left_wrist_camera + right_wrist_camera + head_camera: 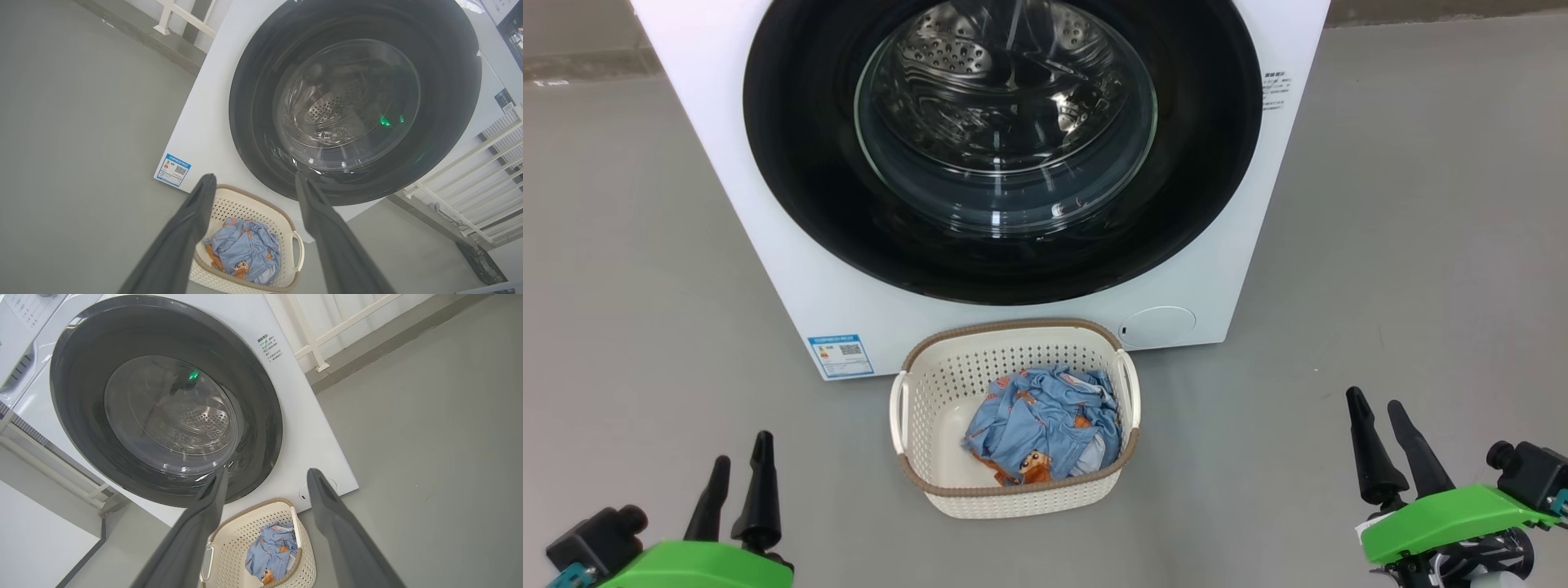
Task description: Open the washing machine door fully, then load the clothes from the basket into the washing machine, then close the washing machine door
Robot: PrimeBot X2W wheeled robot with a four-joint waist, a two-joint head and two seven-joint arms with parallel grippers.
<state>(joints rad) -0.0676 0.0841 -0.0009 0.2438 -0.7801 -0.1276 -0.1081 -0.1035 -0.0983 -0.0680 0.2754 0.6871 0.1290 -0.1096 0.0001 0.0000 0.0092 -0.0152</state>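
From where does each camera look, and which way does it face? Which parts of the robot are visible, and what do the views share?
Head view: on the head, facing forward and down at the washing machine door and the basket; left gripper lower left, right gripper lower right, both open.
Left wrist view: on the left wrist, facing the door along its two fingers.
Right wrist view: on the right wrist, facing the door along its two fingers.
Shared: door, basket, clothes.

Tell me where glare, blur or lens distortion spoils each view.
Head view: sharp, evenly lit, white glints on the washing machine door glass. Left wrist view: wide-angle bend makes the door look oval; left gripper fingers soft; green reflections in the glass. Right wrist view: same bend, right gripper fingers soft, one green glint.
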